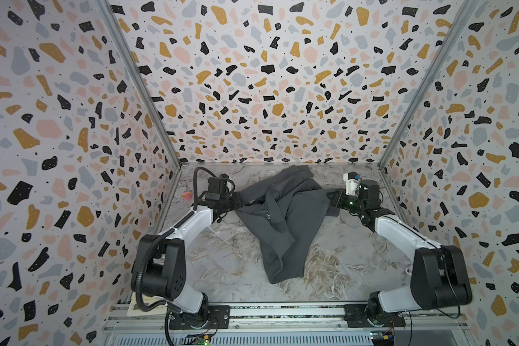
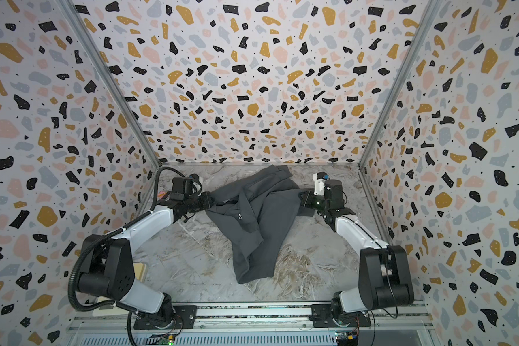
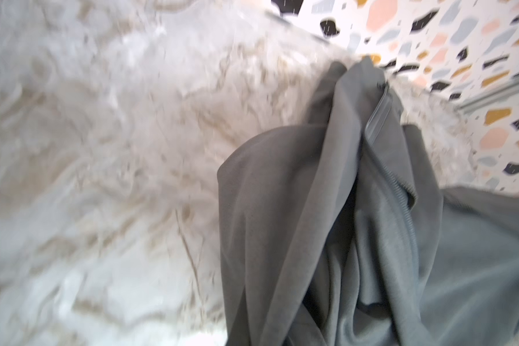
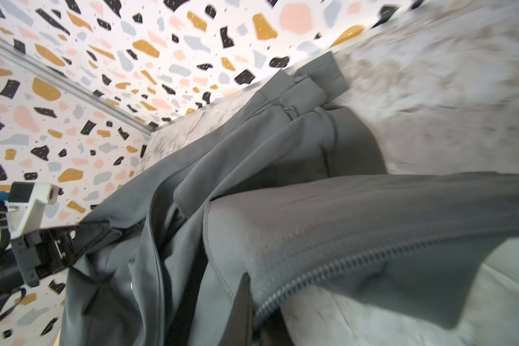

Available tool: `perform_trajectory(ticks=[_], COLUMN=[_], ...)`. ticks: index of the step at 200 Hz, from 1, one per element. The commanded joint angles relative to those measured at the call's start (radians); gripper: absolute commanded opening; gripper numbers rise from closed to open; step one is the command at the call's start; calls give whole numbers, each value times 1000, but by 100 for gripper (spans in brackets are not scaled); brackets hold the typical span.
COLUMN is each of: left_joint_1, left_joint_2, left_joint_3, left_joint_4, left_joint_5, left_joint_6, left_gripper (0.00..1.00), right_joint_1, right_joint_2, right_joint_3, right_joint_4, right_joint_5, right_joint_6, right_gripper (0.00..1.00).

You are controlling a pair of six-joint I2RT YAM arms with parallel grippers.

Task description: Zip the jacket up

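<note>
On the marble-patterned tabletop [image 1: 342, 269], toward its 12 o'clock edge, a crumpled dark charcoal-grey soft fabric jacket [image 1: 282, 215] stretches between two robot arms, its lower part trailing toward 6 o'clock. At the garment's 9 o'clock side the left gripper [image 1: 240, 200] clamps a fold of fabric, while at 3 o'clock the right gripper [image 1: 330, 197] pinches the opposite edge. Unjoined zipper teeth [image 4: 342, 263] run close past the right wrist camera.

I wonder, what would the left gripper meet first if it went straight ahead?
The jacket: the left gripper is shut on its edge, so bunched fabric lies directly ahead, probably before the right gripper.
</note>
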Motion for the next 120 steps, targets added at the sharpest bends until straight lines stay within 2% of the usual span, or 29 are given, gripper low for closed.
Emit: perform_trajectory(ticks=[1,7,29,42,63,80,102,120], left_joint_1=[2,2,-1,-2,-14,-46,-123,-186], left_joint_2=[80,91,38,-43,-223,-370,-511,-572], left_joint_3=[45,43,-10,-67,-198,-304,-406,-462], left_joint_4=[49,64,100,81,48,23,27,69], left_joint_5=[70,82,53,0,-81,-113,-106,-98], left_joint_6=[6,-5,-23,-24,-59,-96,-180,-274], left_gripper=[49,58,86,90,91,93,96,98], right_joint_1=[28,41,159,228,260,256,226,169], right_joint_2=[-111,-152,-292,-358,-408,-363,-165,62], right_joint_3=[-159,-210,-297,-270,-158,-44,127,283], right_joint_4=[-105,-105,-178,-271,-392,-425,-419,-369], right_joint_5=[61,61,107,153,200,227,256,173], right_joint_6=[10,34,75,70,34,-31,-136,-190], right_gripper=[1,7,41,55,64,72,80,81])
